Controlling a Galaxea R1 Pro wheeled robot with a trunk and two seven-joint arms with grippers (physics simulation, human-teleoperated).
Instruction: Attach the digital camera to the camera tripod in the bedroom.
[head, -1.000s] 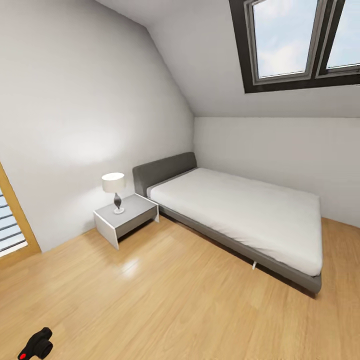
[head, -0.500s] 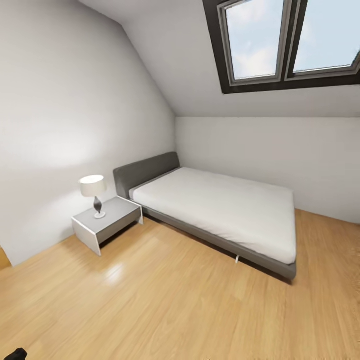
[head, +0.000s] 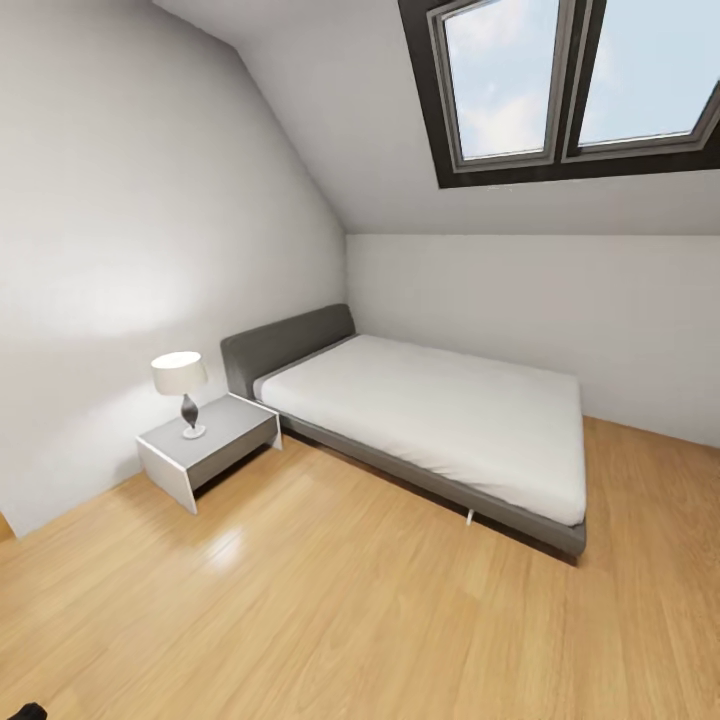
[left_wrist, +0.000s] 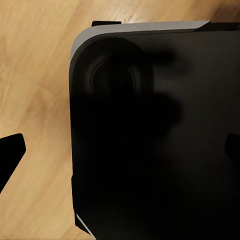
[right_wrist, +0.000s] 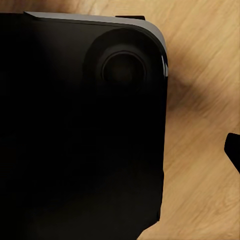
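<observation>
Head view: bedroom (head: 150, 200) with bed (head: 430, 420) against far wall, nightstand (head: 210, 445) with lamp (head: 180, 385) just beside its headboard, skylight (head: 570, 90) above. Wrist views: black robot base (left_wrist: 150, 140) over wood floor (left_wrist: 35, 75); claw states cannot be told.

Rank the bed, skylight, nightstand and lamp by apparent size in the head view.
1. Bed, largest.
2. Skylight, cut off by the frame edge and on the sloped ceiling, so its place against the bed is unsure.
3. Nightstand.
4. Lamp, smallest, standing on the nightstand.
</observation>
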